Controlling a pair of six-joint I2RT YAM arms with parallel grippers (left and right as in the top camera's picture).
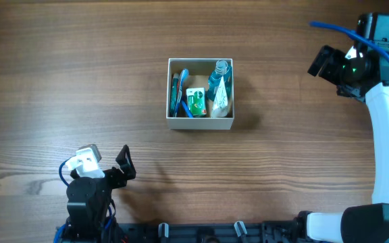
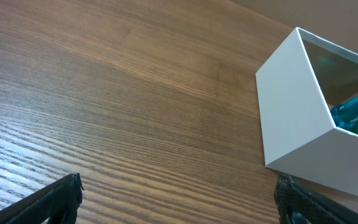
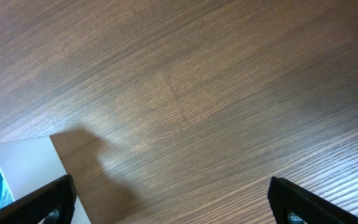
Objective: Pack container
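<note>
Container [image 1: 200, 123] central, left claw [image 1: 124, 165] spread, arm folded back, right claw [image 1: 321, 62] spread, arm outstretched

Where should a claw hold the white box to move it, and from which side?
Probably the middle of the container's far wall, from above, one finger inside, one outside. The walls are thin and upright; the inside looks free there, between toothbrush and bottle.

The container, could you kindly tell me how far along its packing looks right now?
Done: the container holds a blue toothbrush, a green-and-white packet and a teal bottle. In hand: nothing; the left gripper and right gripper are both open, empty and apart from it. Left: no loose item shows on the table in any view, so the packing looks finished or nearly so.
</note>
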